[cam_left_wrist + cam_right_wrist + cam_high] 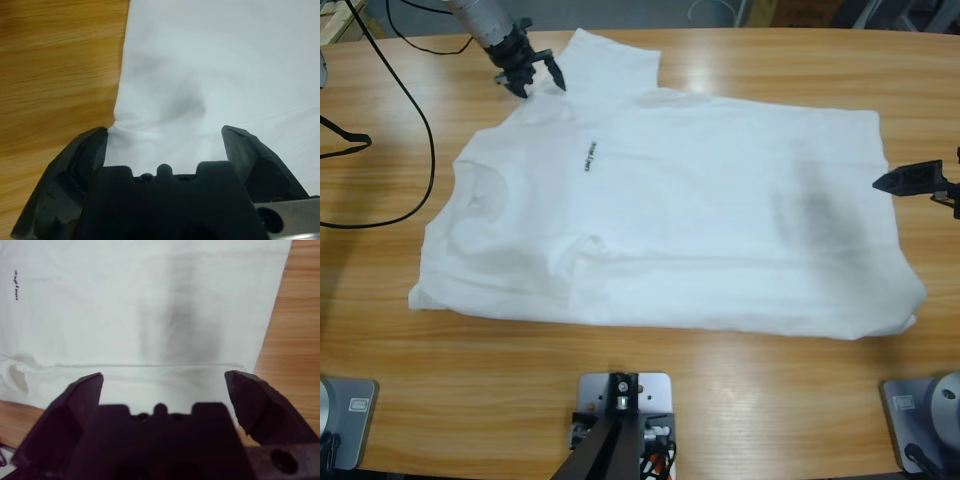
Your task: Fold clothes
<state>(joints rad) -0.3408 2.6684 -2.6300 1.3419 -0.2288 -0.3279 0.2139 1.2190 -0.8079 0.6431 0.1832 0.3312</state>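
Observation:
The white T-shirt (pixel 700 220) lies spread on the wooden table (pixel 740 360), neck to the left and hem to the right, with its near long side folded over. A tiny dark text print (pixel 588 156) marks the chest. My left gripper (pixel 538 85) hovers open over the far sleeve at the upper left; in the left wrist view its jaws (pixel 165 132) straddle the fabric (pixel 215 65) beside its edge. My right gripper (pixel 920 185) sits open at the right by the hem; in the right wrist view (pixel 165 376) it looks over the shirt (pixel 100 315) and a fold line.
Black cables (pixel 420 130) loop over the table's left end. Bare wood runs along the front edge (pixel 470 350) and beyond the hem on the right (pixel 930 100).

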